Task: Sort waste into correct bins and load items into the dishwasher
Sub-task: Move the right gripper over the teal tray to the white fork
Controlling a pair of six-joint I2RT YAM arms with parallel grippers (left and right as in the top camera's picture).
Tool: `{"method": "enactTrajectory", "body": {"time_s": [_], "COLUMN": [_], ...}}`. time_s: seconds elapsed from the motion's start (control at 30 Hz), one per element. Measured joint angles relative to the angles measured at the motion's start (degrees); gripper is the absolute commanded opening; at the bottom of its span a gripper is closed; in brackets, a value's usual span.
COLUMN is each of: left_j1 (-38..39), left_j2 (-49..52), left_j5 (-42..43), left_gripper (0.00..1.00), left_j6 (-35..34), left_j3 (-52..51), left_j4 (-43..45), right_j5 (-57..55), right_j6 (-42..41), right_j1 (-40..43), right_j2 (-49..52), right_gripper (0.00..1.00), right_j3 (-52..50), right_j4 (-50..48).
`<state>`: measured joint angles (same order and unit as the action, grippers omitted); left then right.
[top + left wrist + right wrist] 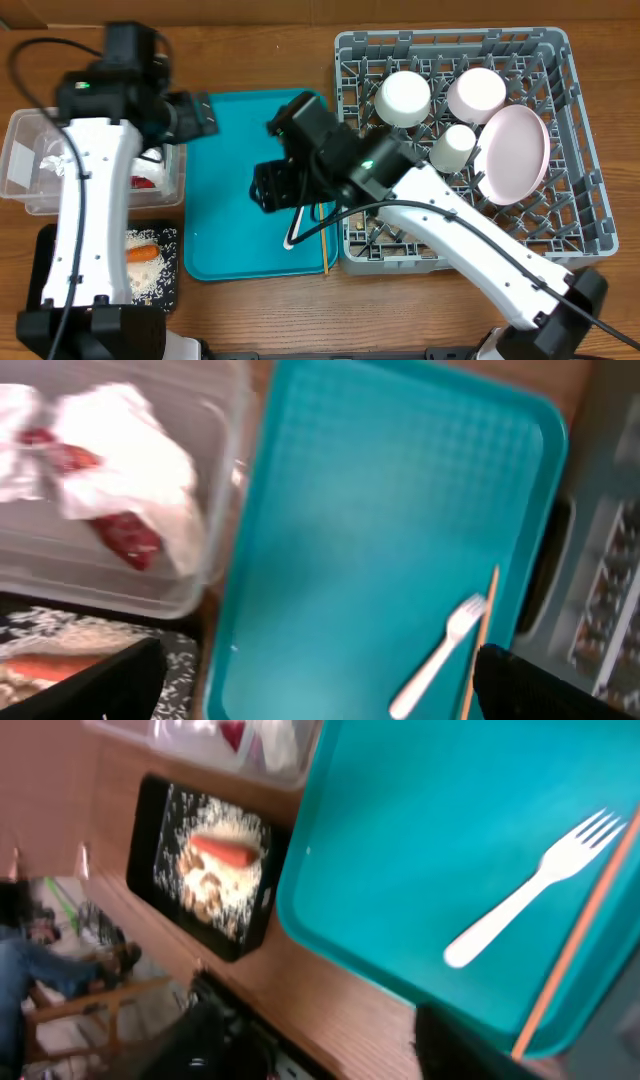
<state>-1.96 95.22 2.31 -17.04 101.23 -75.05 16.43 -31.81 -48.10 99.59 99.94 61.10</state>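
Jaws of right gripper (340, 1045) stand apart, empty, above teal tray (400, 820) edge, apparently set to pick white plastic fork (530, 890) lying flat just beside thin wooden chopstick (580, 930). Left gripper (315, 670) wide, empty, near clear tub (228, 460). Chopstick crowding tines may hinder grasp; dish rack (450, 245) adjoins tray.

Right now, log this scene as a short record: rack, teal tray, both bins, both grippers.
rack: white bowl, pink bowl, cup, pink plate
teal tray: fork and chopstick by its right edge
clear tub: napkin, red wrapper
black tray: carrot stick on rice
left gripper: open, empty, near the tub
right gripper: open, empty, over the teal tray by the fork
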Motion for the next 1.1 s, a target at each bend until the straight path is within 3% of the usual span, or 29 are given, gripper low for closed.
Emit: {"method": "enactTrajectory", "body": {"time_s": [0.27,0.5,0.8,1.1], "left_j1": [-10.86,-11.65,-11.65,-11.65], "left_j2": [-0.09,-0.09,-0.09,-0.09], "left_j5": [-1.31,-1.29,-1.29,-1.29], "left_gripper": [1.0,1.0,1.0,1.0], "left_j6": [-0.48,-0.63,-0.63,-0.63], "left_j3": [0.79,0.79,0.79,0.79], "left_j4": [0.94,0.94,0.94,0.94], "right_j5": [-12.94,-27.5,-33.05,-34.47], "right_j6": [-15.41,-26.53,-29.05,-29.46], "right_j1": [-5.73,-11.32,-11.08,-9.51], "right_j2": [5.77,10.84,20.55,21.33], "right_gripper": [0.5,0.5,0.51,0.51], "right_j3": [-3.74,-3.74,-3.76,-3.98], "right_j4": [-3.17,-4.22,-5.2,-5.51]}}
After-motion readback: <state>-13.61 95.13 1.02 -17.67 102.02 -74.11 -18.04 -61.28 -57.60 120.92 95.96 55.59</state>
